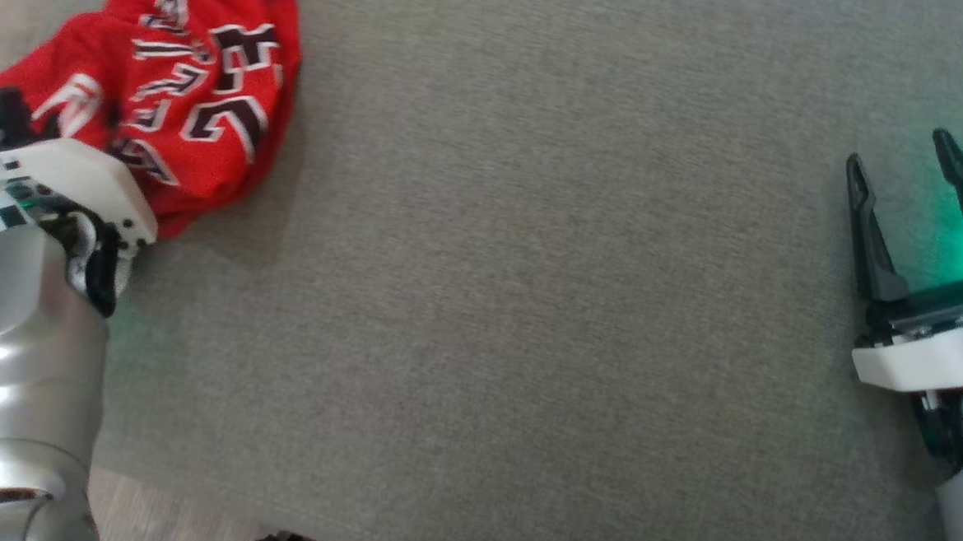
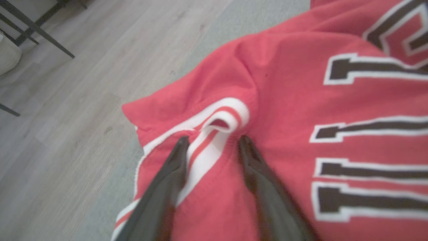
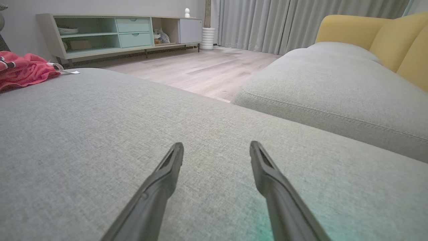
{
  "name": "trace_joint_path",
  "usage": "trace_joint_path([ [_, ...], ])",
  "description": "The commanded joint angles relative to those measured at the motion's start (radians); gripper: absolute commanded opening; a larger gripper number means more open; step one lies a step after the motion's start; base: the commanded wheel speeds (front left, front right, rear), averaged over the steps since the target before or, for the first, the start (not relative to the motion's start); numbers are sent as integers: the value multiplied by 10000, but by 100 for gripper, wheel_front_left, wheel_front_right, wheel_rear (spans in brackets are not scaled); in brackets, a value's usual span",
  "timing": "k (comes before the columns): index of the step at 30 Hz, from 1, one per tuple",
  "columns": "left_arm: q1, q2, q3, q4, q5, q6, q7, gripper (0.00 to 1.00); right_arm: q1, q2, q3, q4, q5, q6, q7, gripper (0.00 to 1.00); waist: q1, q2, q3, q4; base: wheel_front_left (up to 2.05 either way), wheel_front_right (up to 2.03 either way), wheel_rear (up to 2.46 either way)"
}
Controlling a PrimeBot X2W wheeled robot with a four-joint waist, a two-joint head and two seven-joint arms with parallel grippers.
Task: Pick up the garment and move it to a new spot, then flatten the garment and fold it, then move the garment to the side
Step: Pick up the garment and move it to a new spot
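Observation:
The garment [image 1: 203, 83], a crumpled red jersey with black white-edged lettering, lies at the far left corner of the grey cushion [image 1: 529, 306]. In the left wrist view my left gripper [image 2: 214, 142] is open, its two dark fingers pressed down on either side of a raised fold of the garment's [image 2: 287, 110] white, red-striped trim. In the head view the left wrist housing [image 1: 66, 183] covers the garment's near edge and hides the fingers. My right gripper [image 1: 899, 156] stands open over bare cushion at the far right, nothing between its fingers [image 3: 170, 167]. The garment [image 3: 23, 70] shows far off at the left there.
Wood floor [image 2: 67, 100] runs along the cushion's left edge, with dark furniture legs [image 2: 33, 26] beyond. Ahead of the right gripper are a second grey cushion [image 3: 334, 90], a yellow sofa back [image 3: 374, 36], a low sideboard [image 3: 117, 33] and curtains [image 3: 301, 20].

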Motion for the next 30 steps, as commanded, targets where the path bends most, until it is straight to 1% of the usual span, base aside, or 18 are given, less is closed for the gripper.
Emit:
trace_joint_path([
  [1, -284, 794, 303, -77, -18, 72, -748, 14, 144, -165, 176, 342, -63, -9, 41, 100, 0, 0, 208, -246, 0, 0, 0],
  [2, -386, 896, 337, -67, -15, 140, -1249, 0, 127, -158, 167, 362, -70, -9, 41, 100, 0, 0, 189, -266, 0, 0, 0],
  [5, -730, 1135, 129, -179, 248, 246, -2580, 0, 85, 1, 136, 458, -83, -9, 41, 100, 0, 0, -132, -344, 0, 0, 0],
  [6, -884, 1240, 42, -254, 334, 212, -2927, 0, 69, 93, 158, 499, -70, -9, 41, 100, 0, 0, -300, -397, 0, 0, 0],
  [9, -1335, 1530, -224, -725, 616, 193, -3436, 0, 7, 505, 332, 586, -35, -9, 41, 100, 0, 0, -1088, -716, 0, 0, 0],
  [12, -1800, 1751, -591, -1666, 939, 86, -3607, 0, 44, 1025, 463, 660, 43, -9, 41, 100, 0, 0, -1990, -1169, 0, 0, 0],
  [13, -1932, 1799, -755, -2034, 1054, 14, -3627, 0, 87, 1195, 491, 679, 62, -9, 41, 100, 0, 0, -2294, -1352, 0, 0, 0],
  [14, -1932, 1799, -755, -2034, 1054, 14, -3627, 0, 87, 1195, 491, 679, 62, -9, 41, 100, 0, 0, -2294, -1352, 0, 0, 0],
  [18, -2378, 1959, -1411, -3514, 1427, -250, -3516, 0, 333, 1777, 448, 675, 109, -9, 41, 100, 0, 0, -3326, -2187, 0, 0, 0],
  [23, -2767, 2138, -2165, -5408, 1718, -445, -2554, 0, 786, 2270, 276, 423, 181, -9, 41, 100, 0, 0, -4155, -3280, 0, 0, 0],
  [27, -2917, 2234, -2638, -6691, 1643, -531, -1763, 0, 996, 2461, 250, 151, 221, -9, 41, 100, 0, 0, -4508, -4162, 0, 0, 0],
  [30, -2833, 2193, -2972, -7376, 1490, -558, -1343, 0, 1059, 2570, 230, -17, 255, -9, 41, 100, 0, 0, -4663, -4743, 0, 0, 0],
])
